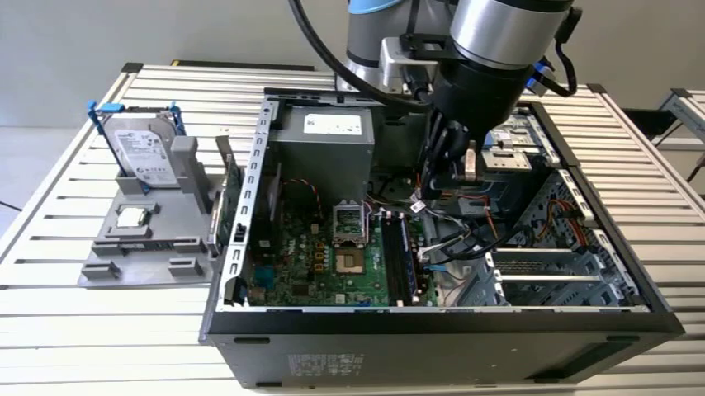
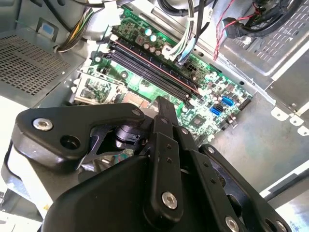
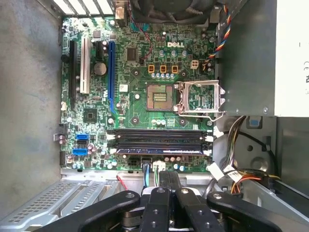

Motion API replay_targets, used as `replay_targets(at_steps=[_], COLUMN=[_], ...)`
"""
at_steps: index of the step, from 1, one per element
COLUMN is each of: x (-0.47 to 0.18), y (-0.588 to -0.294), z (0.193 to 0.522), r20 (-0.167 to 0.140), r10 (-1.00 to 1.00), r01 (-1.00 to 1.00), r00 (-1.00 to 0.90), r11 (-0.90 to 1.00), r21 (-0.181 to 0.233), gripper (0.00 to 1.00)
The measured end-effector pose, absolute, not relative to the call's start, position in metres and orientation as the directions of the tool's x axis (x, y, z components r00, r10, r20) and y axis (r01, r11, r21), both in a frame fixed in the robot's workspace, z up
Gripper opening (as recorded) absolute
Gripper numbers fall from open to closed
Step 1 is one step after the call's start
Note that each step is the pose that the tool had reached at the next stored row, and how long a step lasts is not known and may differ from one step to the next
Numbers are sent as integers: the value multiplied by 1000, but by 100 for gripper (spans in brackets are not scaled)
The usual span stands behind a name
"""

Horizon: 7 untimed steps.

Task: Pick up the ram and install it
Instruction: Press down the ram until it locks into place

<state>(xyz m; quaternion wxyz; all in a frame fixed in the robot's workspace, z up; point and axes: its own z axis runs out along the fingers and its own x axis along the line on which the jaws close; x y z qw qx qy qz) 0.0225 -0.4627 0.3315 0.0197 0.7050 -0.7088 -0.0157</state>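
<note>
The ram [image 3: 159, 150] is a long bluish stick seated in one of the dark memory slots [image 3: 159, 137] on the green motherboard [image 3: 140, 77], in the slot closest to the board's edge. In the exterior view the ram [image 1: 399, 262] runs along the board's right side inside the open computer case [image 1: 441, 318]. My gripper [image 1: 443, 183] hangs above the case, over the cable bundle beyond the slots, apart from the ram. Its black fingers [image 3: 161, 181] are together with nothing between them. In the second wrist view the fingertip [image 2: 161, 104] points towards the memory slots [image 2: 154, 67].
A grey fixture [image 1: 144, 247] at the exterior view's left carries an upright silver hard drive with blue clips [image 1: 144, 148] and a small square chip [image 1: 131, 217]. A green card [image 1: 231, 198] stands beside the case wall. Loose cables [image 1: 463, 239] and the power supply [image 1: 325, 148] crowd the case.
</note>
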Motion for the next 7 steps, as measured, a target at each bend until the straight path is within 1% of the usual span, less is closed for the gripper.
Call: replay_targets(at_steps=[7], x=[22], y=[-463], z=[332], r20=[6], r10=[-1000], r01=[-999], r00=[-5], r11=[6], r21=[50], gripper=[0])
